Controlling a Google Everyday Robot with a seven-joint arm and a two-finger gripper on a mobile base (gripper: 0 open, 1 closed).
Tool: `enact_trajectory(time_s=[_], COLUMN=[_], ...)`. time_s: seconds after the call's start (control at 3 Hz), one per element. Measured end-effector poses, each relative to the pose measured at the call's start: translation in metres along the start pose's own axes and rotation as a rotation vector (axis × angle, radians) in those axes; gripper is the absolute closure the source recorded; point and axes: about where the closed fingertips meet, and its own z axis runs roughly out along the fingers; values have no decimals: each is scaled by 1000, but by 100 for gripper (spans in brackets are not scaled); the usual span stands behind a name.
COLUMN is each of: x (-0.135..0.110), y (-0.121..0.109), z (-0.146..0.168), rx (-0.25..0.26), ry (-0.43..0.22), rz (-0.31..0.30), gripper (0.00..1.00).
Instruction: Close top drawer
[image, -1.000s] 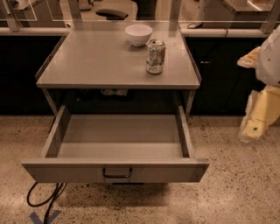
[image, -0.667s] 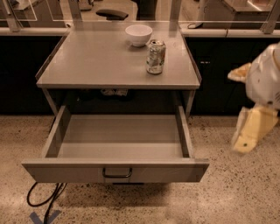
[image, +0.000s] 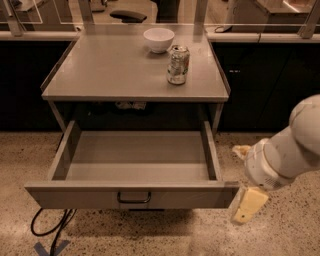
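Change: the claw (image: 248, 204) has come in from the right edge, down and to the left, and is now just beside the drawer's front right corner. Drawer, bowl and can have not moved.
Claw state: fully open; it appears to hold nothing.
Claw position: low, just off the right end of the drawer front, close to touching; contact not confirmed.
Arm: white, reaches in from the right side and is angled down towards the floor.
Drawer (image: 75, 196): pulled out fully from under the bench (image: 115, 70), empty inside, front panel facing the camera.
Handle (image: 134, 198): dark wire loop at mid-panel, well left of the claw, untouched.
Bench top: white bowl (image: 159, 39) at the back, can (image: 178, 65) in front of it to the right; both are clear of the drawer's travel.
Floor: a dark cable (image: 47, 227) lies below the drawer's left front.
Step (judged): approach, closing not yet begun.
Next move (judged): get the claw in front of the panel, nearer mid-width than the corner, then push straight back. An off-centre push may skew the drawer on its slides.
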Motion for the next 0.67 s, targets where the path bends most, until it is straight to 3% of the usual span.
enact_trajectory(time_s=[0.33, 0.67], x=[35, 35], y=[20, 20], z=[87, 87], rx=[-108, -108], ry=[-13, -13], rz=[54, 54], gripper=[0, 0])
